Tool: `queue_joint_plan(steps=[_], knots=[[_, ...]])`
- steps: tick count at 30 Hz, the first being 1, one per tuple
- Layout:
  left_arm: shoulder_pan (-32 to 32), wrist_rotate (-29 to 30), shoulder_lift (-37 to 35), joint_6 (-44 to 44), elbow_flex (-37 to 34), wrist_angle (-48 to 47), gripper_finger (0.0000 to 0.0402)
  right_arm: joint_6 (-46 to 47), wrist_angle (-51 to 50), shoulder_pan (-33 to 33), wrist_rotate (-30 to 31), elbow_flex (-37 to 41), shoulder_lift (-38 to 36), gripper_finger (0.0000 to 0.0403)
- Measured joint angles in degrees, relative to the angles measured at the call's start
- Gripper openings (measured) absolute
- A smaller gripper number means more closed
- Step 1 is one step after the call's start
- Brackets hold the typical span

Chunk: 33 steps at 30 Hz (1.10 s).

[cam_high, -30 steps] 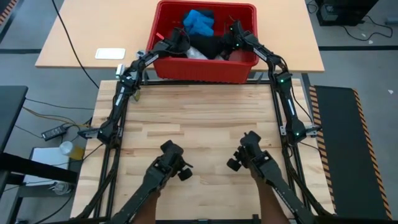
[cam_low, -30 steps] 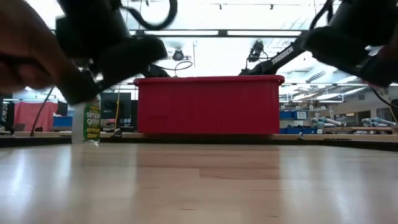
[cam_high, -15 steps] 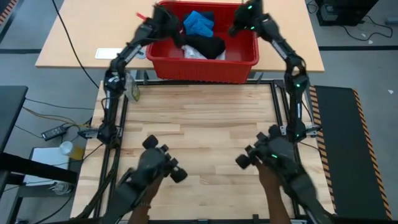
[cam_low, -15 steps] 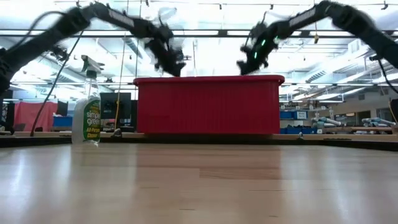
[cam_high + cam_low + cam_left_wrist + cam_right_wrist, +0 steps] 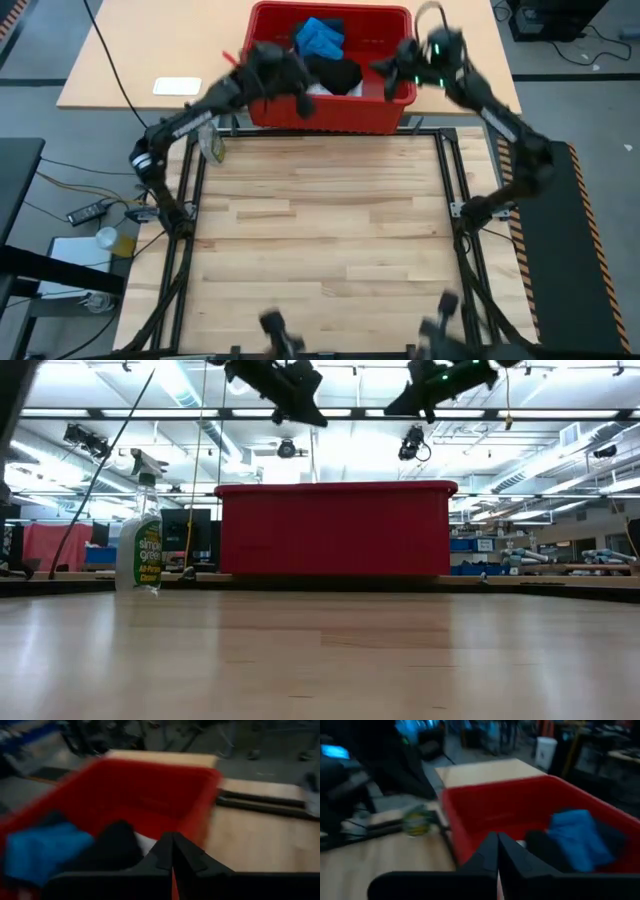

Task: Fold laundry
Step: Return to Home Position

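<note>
From above, my left claw hangs over the near left corner of the red bin, and my right claw hangs over its near right corner; both are blurred here, so I cannot tell their fingers from this view. The bin stands on a paler table just beyond the wooden tabletop. Inside it the blue garment lies toward the far side, the black garment sits just nearer, touching it, and a bit of the white garment shows at the black one's near edge. A spray bottle stands near the tabletop's far left corner. From tabletop height, the bin fills the middle, its wall hiding the laundry, with the spray bottle to its left. My left claw and right claw are both high above the bin's rim, well apart from each other. Past my left wrist, the left claw has its two fingers pressed together with nothing between them, and beyond it lie the black garment, the blue garment and a sliver of the white garment inside the bin. Past my right wrist, the right claw is likewise closed and empty, above the bin, where the blue garment rests against the black garment; the spray bottle shows blurred beside the bin.
</note>
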<state>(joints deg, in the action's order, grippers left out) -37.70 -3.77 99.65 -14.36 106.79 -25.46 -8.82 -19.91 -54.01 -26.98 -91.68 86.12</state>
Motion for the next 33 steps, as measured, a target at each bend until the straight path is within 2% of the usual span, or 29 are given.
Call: queue_joint_plan(steps=[7, 12, 15, 17, 25, 33], knots=[[11.2, 0.21, -15.43, 9.86, -31.1, 14.64, 0.0002, 12.83, 28.01, 10.28, 3.1, 31.69, -18.94, 0.0022], [17.49, 0.58, -25.98, 20.78, -54.03, 27.6, 0.0001, 23.96, 41.13, 14.18, 5.47, 49.39, -26.33, 0.002], [20.07, 1.06, -32.59, 27.42, -65.67, 35.89, 0.0001, 29.61, 49.59, 15.79, 5.58, 59.11, -28.98, 0.0013], [21.51, 2.33, -36.02, 30.34, -72.05, 38.13, 0.0001, 32.8, 54.95, 16.64, 6.71, 64.84, -30.06, 0.0009], [25.21, 10.65, -49.74, 36.4, -88.1, 41.54, 0.0, 40.0, 72.38, 17.05, 10.53, 79.38, -31.8, 0.0012], [25.19, 15.98, -63.53, 39.88, -94.19, 39.94, 0.0, 47.97, 86.26, 14.74, 12.57, 89.76, -35.37, 0.0008]])
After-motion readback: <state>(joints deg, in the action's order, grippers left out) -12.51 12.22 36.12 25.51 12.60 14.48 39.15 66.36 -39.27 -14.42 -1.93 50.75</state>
